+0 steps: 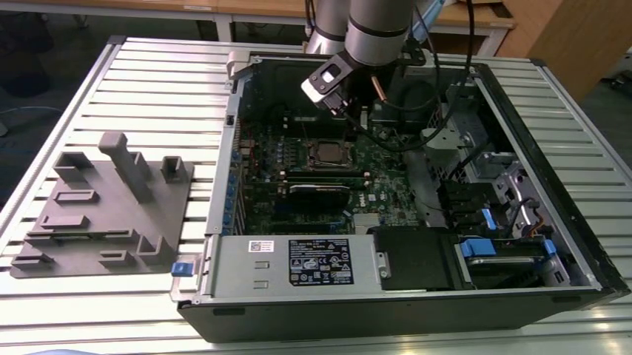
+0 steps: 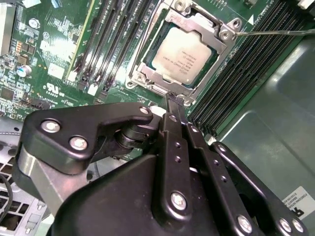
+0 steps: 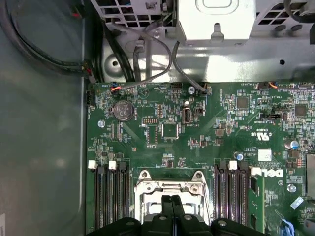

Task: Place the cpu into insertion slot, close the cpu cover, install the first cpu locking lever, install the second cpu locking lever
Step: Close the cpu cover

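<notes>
The cpu point(image 2: 183, 53), a square chip with a dull silvery top, lies flat in the insertion slot point(image 1: 331, 154) on the green motherboard. The cpu cover point(image 2: 197, 22), a silvery frame, lies down around the chip's edges; its frame point(image 3: 147, 184) also shows in the first wrist view. A thin metal locking lever point(image 2: 275, 33) sticks out sideways from the socket's corner. My gripper point(image 2: 171, 101) hangs just above the socket's edge with its two black fingers pressed together and nothing between them. In the exterior view the gripper point(image 1: 353, 124) is just behind the socket.
Black memory slots point(image 2: 246, 73) run along both sides of the socket. The open computer case point(image 1: 553, 148) walls in the board, with cables point(image 3: 147, 64) and drive bays point(image 1: 493, 251) nearby. A grey fixture block point(image 1: 109, 207) sits on the slatted table at the exterior view's left.
</notes>
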Available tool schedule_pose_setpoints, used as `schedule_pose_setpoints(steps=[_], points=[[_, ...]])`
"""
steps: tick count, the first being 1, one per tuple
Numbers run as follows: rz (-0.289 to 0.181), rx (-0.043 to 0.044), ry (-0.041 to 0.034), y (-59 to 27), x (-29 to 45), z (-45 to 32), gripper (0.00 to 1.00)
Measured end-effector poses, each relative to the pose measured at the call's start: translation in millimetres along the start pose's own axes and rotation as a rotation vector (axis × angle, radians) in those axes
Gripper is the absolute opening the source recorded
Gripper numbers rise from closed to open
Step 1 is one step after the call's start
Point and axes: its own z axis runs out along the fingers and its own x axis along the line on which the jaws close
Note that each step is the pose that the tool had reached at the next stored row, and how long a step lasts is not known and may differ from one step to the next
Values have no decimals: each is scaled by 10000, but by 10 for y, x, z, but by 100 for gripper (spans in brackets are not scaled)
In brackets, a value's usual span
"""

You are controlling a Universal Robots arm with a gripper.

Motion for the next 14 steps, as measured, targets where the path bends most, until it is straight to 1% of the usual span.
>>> schedule_pose_setpoints(steps=[5,7,10,14], points=[[0,1,5,-2,0,6,11],[0,2,2,-21,-1,15,11],[-1,2,2,-69,-2,36,11],[0,2,0,-163,-5,61,11]])
